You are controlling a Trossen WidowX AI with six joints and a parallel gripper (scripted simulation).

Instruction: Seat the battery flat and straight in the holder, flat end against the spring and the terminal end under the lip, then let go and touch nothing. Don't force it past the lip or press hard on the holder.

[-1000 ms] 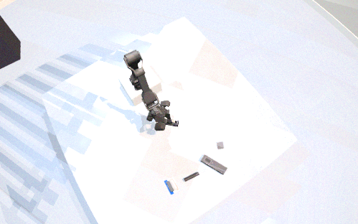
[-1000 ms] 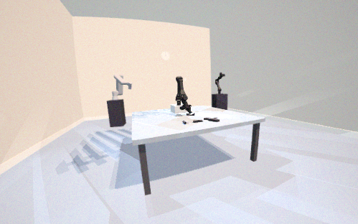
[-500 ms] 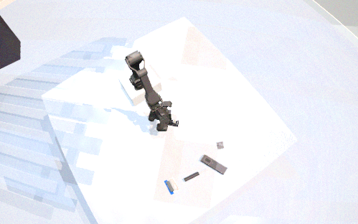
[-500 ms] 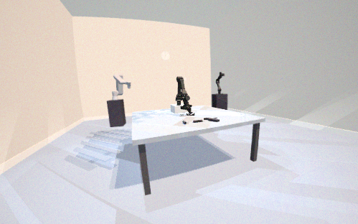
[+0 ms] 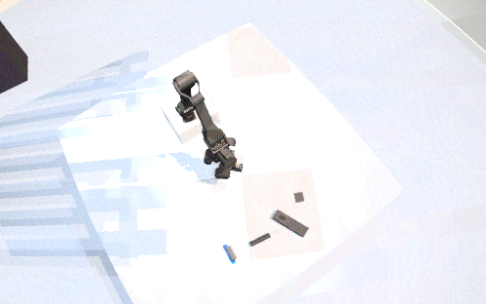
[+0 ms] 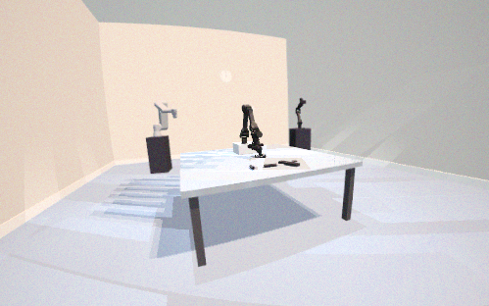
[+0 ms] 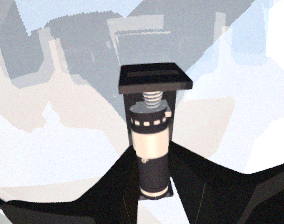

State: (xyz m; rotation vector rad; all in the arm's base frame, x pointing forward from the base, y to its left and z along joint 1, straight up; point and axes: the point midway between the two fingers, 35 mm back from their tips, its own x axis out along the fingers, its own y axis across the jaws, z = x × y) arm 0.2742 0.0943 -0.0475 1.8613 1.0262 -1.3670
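Observation:
The battery (image 7: pixel 152 145), dark with a cream band, stands out in the wrist view. My gripper (image 7: pixel 150 149) (image 5: pixel 236 167) (image 6: pixel 260 155) is shut on it, with a dark finger at each side. The black holder (image 7: pixel 155 76) has its wide end block beyond the battery, and thin dark side parts run beside it. The coiled spring (image 7: pixel 153 98) shows between this block and the battery's grey flat end. The battery's other end, with a pale ring, points toward the bottom of the wrist view. Whether it is under the lip, and whether the battery lies fully flat, I cannot tell.
On the white table (image 5: pixel 353 180) (image 6: pixel 203 182), a long dark remote-like object (image 5: pixel 290 223) (image 6: pixel 290 163), a small dark square (image 5: pixel 299 197), a thin black bar (image 5: pixel 260 240) (image 6: pixel 269 166) and a blue-and-grey piece (image 5: pixel 230 253) lie away from the gripper. A white block (image 6: pixel 239 148) is under the arm's base.

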